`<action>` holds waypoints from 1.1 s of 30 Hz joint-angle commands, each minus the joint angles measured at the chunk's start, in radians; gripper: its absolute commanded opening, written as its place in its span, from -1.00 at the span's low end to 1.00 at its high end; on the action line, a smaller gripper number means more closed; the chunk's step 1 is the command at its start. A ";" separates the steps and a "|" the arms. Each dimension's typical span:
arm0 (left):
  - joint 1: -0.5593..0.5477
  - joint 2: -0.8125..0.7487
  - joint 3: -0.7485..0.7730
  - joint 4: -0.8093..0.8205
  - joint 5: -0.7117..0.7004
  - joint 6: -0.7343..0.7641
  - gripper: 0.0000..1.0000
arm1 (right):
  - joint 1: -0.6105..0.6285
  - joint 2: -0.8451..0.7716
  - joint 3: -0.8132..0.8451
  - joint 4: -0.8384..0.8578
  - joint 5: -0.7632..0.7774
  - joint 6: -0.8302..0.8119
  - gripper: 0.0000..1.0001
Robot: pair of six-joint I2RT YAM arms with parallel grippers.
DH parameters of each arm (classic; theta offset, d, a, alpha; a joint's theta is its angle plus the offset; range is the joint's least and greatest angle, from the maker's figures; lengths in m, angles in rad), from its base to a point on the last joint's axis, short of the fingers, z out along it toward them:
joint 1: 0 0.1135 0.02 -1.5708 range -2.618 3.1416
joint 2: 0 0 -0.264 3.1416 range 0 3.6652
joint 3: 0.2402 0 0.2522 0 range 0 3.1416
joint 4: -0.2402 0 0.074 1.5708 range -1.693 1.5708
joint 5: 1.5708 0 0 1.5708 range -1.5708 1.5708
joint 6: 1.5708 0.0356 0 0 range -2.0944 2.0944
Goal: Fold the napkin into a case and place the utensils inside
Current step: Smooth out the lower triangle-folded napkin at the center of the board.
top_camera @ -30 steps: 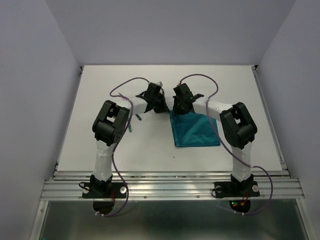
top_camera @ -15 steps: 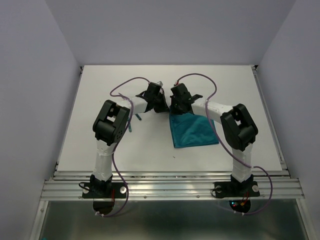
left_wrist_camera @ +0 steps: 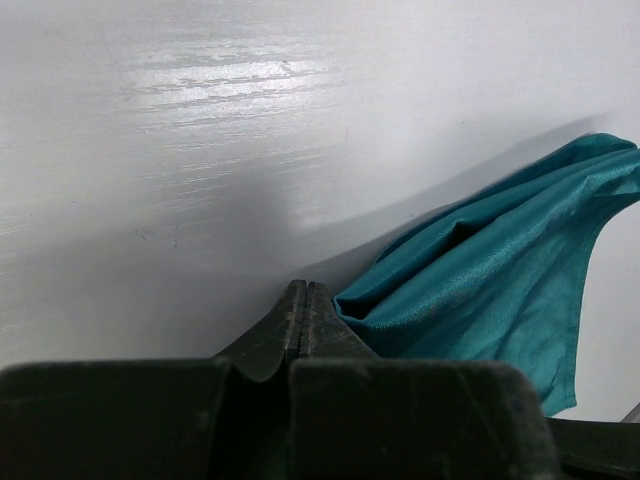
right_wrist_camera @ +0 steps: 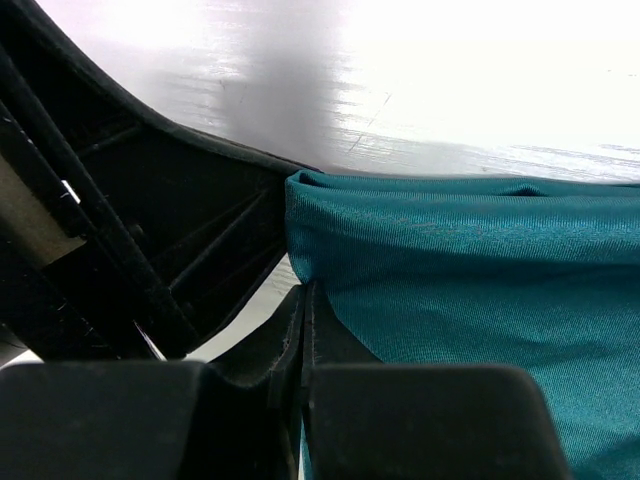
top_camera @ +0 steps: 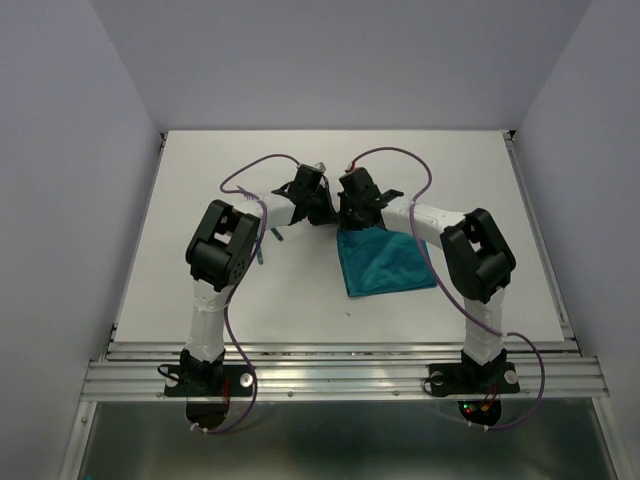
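Evidently the right gripper (right_wrist_camera: pixel 303 292) is pinched shut on the far-left corner of the napkin (top_camera: pixel 388 262), which lies right of the middle of the table (top_camera: pixel 200 170), holding that corner raised to begin a fold, while the left gripper (left_wrist_camera: pixel 303 292), shut seemingly on nothing, sits just beside.

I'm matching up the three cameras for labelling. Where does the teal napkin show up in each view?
Top external: the napkin lies right of centre on the table, between the two arms.
Left wrist: the napkin is at the lower right, with its edge raised in folds.
Right wrist: the napkin fills the lower right of the picture.
Shared landmark: the white table, which shows bare beyond the cloth in all three views.
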 commanded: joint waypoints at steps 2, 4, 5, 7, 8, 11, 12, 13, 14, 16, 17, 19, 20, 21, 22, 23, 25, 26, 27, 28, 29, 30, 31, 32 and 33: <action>0.016 -0.041 -0.034 -0.045 -0.080 0.017 -1.00 | 0.010 0.018 0.030 0.042 0.022 0.010 -0.99; 0.019 -0.075 -0.043 -0.045 -0.101 0.017 -1.00 | 0.010 0.023 0.036 0.042 0.025 0.010 -0.99; 0.019 -0.084 -0.044 -0.062 -0.107 0.017 -1.00 | 0.010 0.024 0.037 0.042 0.027 0.011 -0.99; 0.019 -0.115 -0.060 -0.073 -0.115 0.020 -1.00 | 0.010 0.026 0.040 0.042 0.033 0.011 -0.99; 0.019 -0.122 -0.072 -0.073 -0.115 0.020 -1.00 | 0.010 0.024 0.040 0.042 0.036 0.013 -0.99; 0.021 -0.139 -0.097 -0.073 -0.103 0.019 -1.00 | 0.010 0.018 0.040 0.042 0.039 0.014 -0.99; 0.019 -0.141 -0.103 -0.070 -0.098 0.019 -1.00 | 0.010 0.015 0.039 0.042 0.041 0.016 -0.99; 0.019 -0.141 -0.110 -0.067 -0.081 0.017 -1.00 | 0.010 0.013 0.037 0.042 0.041 0.017 -0.99; 0.019 -0.141 -0.123 -0.055 -0.069 0.017 -1.00 | 0.010 0.010 0.037 0.042 0.039 0.018 -0.99; 0.019 -0.130 -0.133 -0.026 -0.029 0.013 -1.00 | 0.010 0.004 0.034 0.042 0.036 0.018 -0.99; 0.019 -0.127 -0.138 -0.016 -0.017 0.011 -1.00 | 0.010 0.003 0.034 0.042 0.036 0.018 -0.99; 0.018 -0.125 -0.147 0.007 0.017 0.003 -1.00 | 0.010 0.000 0.031 0.044 0.039 0.018 -0.99; 0.018 -0.124 -0.153 0.025 0.024 -0.003 -1.00 | 0.010 -0.003 0.030 0.042 0.042 0.016 -0.99; 0.016 -0.122 -0.152 0.030 0.029 -0.004 -1.00 | 0.010 -0.005 0.028 0.042 0.041 0.017 -0.99; 0.015 -0.113 -0.149 0.031 0.035 -0.006 -1.00 | 0.010 -0.006 0.028 0.042 0.041 0.016 -0.99; 0.013 -0.110 -0.146 0.032 0.038 -0.006 -1.00 | 0.010 -0.008 0.028 0.042 0.039 0.016 -0.99; 0.009 -0.099 -0.138 0.030 0.040 -0.007 -1.00 | 0.010 -0.010 0.028 0.042 0.041 0.016 -0.99; 0.007 -0.096 -0.135 0.030 0.040 -0.007 -1.00 | 0.010 -0.014 0.027 0.042 0.039 0.016 -0.99; 0.007 -0.092 -0.133 0.030 0.041 -0.007 -1.00 | 0.010 -0.014 0.028 0.042 0.039 0.014 -0.99; 0.007 -0.086 -0.132 0.030 0.047 -0.007 -1.00 | 0.010 -0.016 0.028 0.044 0.041 0.014 -0.99; 0.006 -0.083 -0.133 0.030 0.046 -0.007 -1.00 | 0.010 -0.017 0.028 0.042 0.044 0.014 -0.99; 0.006 -0.081 -0.133 0.030 0.045 -0.007 -1.00 | 0.010 -0.019 0.027 0.042 0.044 0.014 -0.99; 0.006 -0.078 -0.135 0.028 0.043 -0.007 -1.00 | 0.010 -0.022 0.025 0.042 0.047 0.013 -0.99; 0.006 -0.075 -0.135 0.028 0.040 -0.007 -1.00 | 0.010 -0.023 0.025 0.044 0.047 0.013 -0.99; 0.006 -0.073 -0.135 0.028 0.038 -0.007 -1.00 | 0.010 -0.026 0.023 0.042 0.047 0.013 -0.99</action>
